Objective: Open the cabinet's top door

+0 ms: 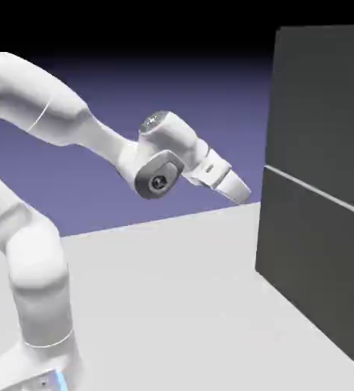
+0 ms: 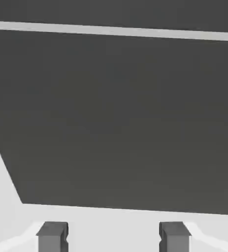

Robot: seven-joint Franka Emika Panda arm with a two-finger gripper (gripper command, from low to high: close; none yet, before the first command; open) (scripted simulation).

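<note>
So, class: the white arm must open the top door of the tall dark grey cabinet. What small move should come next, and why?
Probably raise the open two-finger gripper and tilt it upward. It hangs short of the tall dark charcoal cabinet, near the thin pale seam, and the hand view is filled by the lower dark panel. The flat dark upper door lies above; no handle shows yet.

Matt charcoal cabinet point(image 1: 317, 191) with pale seam point(image 2: 115, 31), glossy white arm point(image 1: 73, 122), smooth pale table point(image 1: 172, 298).

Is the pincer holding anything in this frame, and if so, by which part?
Nothing is held. The pincer is open with an empty gap between its grey fingertips, short of the tall dark charcoal-grey cabinet.
</note>
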